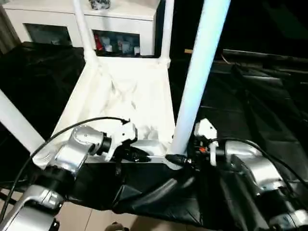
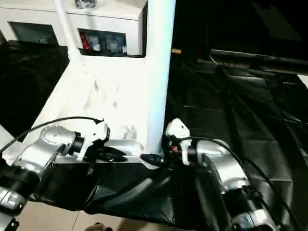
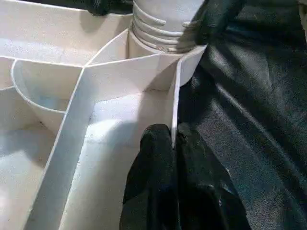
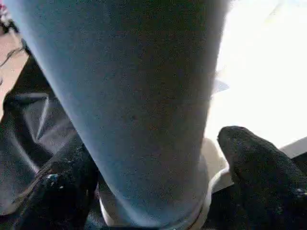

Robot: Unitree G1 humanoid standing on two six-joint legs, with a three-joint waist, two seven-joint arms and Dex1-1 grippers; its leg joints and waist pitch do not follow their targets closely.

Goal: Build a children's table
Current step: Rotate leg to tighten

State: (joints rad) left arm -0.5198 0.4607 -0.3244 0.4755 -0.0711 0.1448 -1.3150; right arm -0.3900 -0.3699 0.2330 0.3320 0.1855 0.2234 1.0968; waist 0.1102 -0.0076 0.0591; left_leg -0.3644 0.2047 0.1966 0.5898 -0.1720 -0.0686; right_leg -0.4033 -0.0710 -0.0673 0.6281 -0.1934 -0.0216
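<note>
Tabletop (image 1: 120, 96) lies underside up on black sheeting (image 1: 250, 125), long axis running away from the robot toward the white cabinet (image 1: 82, 19). Near-right leg (image 1: 199, 72) stands upright in its corner socket (image 3: 165, 40). Left gripper (image 3: 175, 143) pinches the tabletop's near rim. Right gripper (image 4: 153, 167) straddles that leg's base, fingers (image 4: 259, 163) spread to either side; contact cannot be told.

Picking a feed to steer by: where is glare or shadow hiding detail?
Left eye view: the tabletop glares white, ribs washed out, and the near leg has a blue cast. Right wrist view: that leg looms dark and blurred, with blown-out white behind. Left wrist view: evenly lit, ribs crisp, left gripper pinching the tabletop's edge wall.
</note>
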